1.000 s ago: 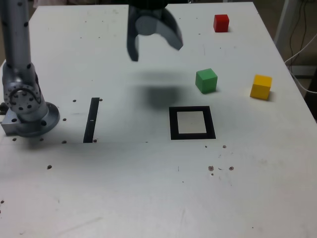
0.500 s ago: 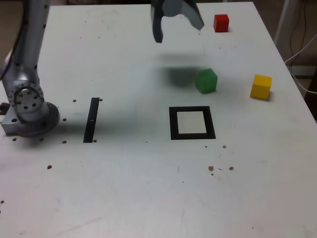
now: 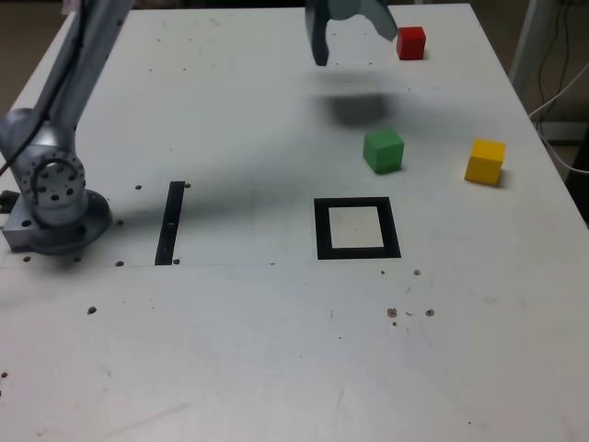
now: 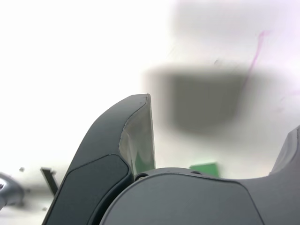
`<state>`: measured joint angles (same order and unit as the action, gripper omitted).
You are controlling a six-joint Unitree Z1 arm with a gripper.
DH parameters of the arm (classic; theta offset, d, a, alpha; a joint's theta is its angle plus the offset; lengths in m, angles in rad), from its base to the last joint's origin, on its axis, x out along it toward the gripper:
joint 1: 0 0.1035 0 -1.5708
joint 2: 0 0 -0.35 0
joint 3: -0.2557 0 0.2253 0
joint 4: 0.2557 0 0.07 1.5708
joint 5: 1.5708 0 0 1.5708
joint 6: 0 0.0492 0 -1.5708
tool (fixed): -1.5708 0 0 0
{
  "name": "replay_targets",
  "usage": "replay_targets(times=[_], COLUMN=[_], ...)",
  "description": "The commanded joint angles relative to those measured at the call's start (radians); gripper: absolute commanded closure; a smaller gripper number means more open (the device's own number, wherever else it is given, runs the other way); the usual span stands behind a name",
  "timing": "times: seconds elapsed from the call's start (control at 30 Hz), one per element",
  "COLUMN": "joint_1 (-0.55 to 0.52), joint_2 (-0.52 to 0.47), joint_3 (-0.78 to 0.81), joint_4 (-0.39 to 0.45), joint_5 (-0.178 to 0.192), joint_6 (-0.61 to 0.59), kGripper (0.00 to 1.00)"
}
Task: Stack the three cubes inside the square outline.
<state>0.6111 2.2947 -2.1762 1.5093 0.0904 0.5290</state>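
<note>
Fingers (image 3: pixel 359 37) spread wide and empty hover at 12 o'clock of the bench (image 3: pixel 230 350), near the red cube (image 3: pixel 411 42); with the square outline (image 3: pixel 357 228) vacant, next likely descend and grasp 1 cube.

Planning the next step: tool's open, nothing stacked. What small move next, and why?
Probably lower the tool onto a nearby block, likely the red block. It hangs open and empty above the table, and the square outline holds nothing, while the red block and yellow block also lie outside it.
</note>
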Motion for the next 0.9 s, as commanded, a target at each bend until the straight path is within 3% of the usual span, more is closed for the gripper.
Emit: replay_targets(times=[0.0,0.53,0.87], joint_1=[0.01,0.065,0.07], joint_2=[0.033,0.258,0.329], joint_3=[-0.04,-0.451,-0.61], joint_4=[0.008,0.055,0.006], joint_5=[0.001,0.002,0.008], joint_6=[0.009,0.072,0.083], kGripper=[0.01,0.01,0.01])
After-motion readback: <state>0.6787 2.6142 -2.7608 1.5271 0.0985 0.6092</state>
